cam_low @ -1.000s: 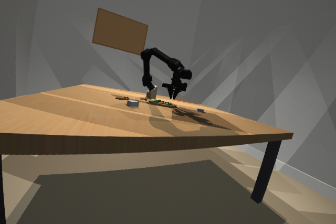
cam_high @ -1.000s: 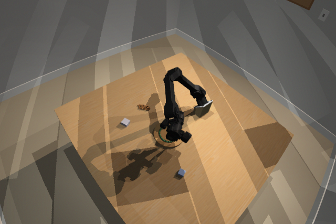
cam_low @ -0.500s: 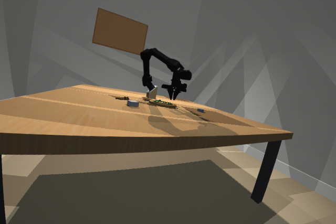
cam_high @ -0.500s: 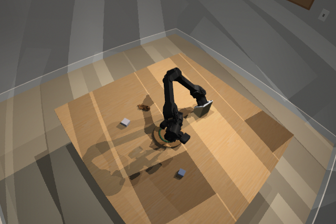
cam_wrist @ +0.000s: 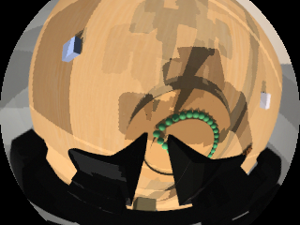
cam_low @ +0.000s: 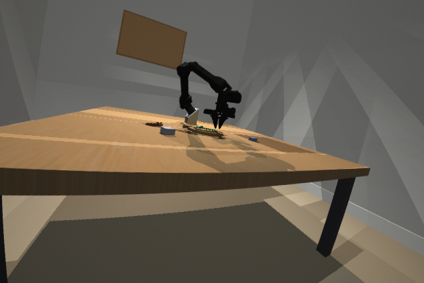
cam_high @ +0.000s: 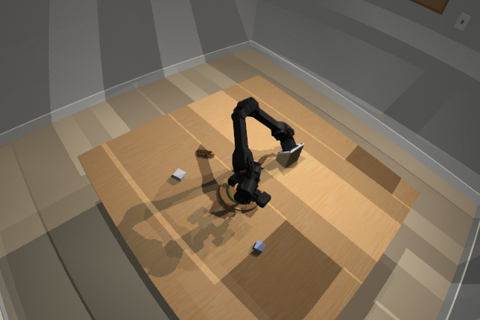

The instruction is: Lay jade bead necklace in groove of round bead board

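The round bead board (cam_high: 223, 201) (cam_low: 205, 132) (cam_wrist: 216, 100) lies on the table. The jade bead necklace (cam_high: 229, 192) (cam_low: 202, 128) (cam_wrist: 189, 114) lies on it as green beads. In the wrist view its far and right parts curve round, while its left end bends inward, off the dark groove line that shows at the board's near left. Part of it is hidden behind the right finger. My gripper (cam_low: 217, 127) (cam_wrist: 157, 137) is partly open, tips a small gap apart, pointing down just above the board. Nothing is held between the fingers. In the top view the arm hides the fingertips.
A brown beaded object (cam_high: 205, 153) (cam_low: 154, 124) lies beyond the board. A whitish block (cam_high: 178, 174) (cam_low: 167, 130) (cam_wrist: 265, 100) and a blue block (cam_high: 259, 246) (cam_low: 253, 138) (cam_wrist: 71, 49) stand on either side. The arm's pale base plate (cam_high: 291, 154) stands on the table.
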`<state>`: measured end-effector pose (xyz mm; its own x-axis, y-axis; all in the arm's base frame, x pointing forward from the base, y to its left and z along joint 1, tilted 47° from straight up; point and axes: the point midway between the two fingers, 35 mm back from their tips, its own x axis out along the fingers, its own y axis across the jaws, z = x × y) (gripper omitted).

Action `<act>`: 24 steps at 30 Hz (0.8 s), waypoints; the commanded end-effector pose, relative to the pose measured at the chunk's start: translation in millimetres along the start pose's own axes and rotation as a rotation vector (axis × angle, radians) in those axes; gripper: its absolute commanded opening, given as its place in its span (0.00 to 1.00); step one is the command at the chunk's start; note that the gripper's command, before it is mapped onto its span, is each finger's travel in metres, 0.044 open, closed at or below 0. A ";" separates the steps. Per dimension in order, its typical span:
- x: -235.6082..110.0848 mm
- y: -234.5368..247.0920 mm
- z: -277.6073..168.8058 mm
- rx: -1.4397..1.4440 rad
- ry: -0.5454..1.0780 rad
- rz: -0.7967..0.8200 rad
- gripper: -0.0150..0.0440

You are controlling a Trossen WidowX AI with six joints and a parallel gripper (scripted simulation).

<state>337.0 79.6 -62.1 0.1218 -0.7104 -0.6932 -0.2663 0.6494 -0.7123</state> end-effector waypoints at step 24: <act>14.0 0.4 -2.5 -0.007 0.006 -0.004 0.25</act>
<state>336.0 69.0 -72.0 0.1165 -0.7146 -0.6897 -0.2725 0.6448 -0.7141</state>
